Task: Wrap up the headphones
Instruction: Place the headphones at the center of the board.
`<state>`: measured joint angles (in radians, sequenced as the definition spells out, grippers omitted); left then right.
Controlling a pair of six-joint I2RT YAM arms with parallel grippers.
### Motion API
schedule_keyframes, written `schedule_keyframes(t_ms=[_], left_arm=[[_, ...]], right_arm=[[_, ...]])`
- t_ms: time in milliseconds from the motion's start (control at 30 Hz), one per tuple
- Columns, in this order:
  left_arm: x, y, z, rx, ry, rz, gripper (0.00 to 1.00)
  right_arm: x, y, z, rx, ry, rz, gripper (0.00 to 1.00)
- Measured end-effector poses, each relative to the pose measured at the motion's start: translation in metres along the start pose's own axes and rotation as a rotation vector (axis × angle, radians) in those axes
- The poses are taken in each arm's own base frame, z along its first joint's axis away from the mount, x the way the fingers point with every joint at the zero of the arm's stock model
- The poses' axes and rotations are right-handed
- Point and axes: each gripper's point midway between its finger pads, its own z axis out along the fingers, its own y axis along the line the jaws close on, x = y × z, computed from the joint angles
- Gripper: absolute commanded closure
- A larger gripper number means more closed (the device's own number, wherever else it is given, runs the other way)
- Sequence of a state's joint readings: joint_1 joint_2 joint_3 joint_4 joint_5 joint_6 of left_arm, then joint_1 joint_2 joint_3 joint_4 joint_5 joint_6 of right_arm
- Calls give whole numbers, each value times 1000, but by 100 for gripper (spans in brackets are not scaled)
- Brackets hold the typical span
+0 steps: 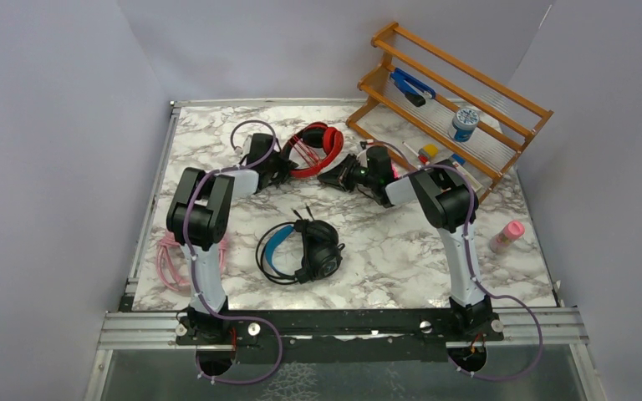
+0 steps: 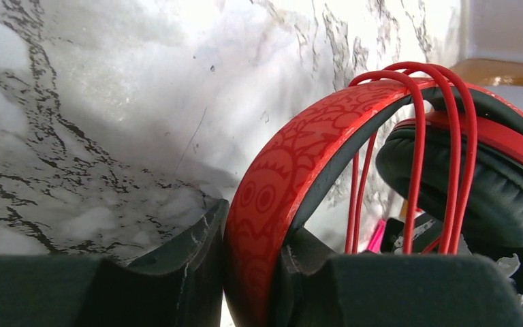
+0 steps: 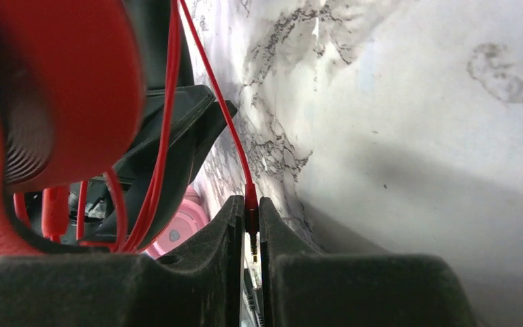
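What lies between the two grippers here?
Red headphones with black padding, top view; left gripper clamps the band, right gripper pinches the red cable.

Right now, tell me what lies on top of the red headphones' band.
Several turns of red cable cross over the band of the red headphones, which the left gripper clamps. The turns' lower ends are hidden behind its finger.
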<state>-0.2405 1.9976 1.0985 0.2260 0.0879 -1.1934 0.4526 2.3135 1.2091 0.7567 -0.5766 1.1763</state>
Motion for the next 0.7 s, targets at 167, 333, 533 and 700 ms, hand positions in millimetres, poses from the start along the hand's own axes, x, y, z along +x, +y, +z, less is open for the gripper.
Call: schedule_keyframes(t_ms=[167,333,533,700], left_arm=[[-3,-1,5,-98,-31,20,100],[-6,1,6,-128,-61,57,100],[-29,6,12,-165,-166,158,100],[-43,10,13,-196,-229,234,100]], right_arm=[[-5,4,2,2,-11,-5,84],[-9,6,6,20,-4,-29,80],[-13,7,9,51,12,-57,81],[-13,5,9,64,18,-54,81]])
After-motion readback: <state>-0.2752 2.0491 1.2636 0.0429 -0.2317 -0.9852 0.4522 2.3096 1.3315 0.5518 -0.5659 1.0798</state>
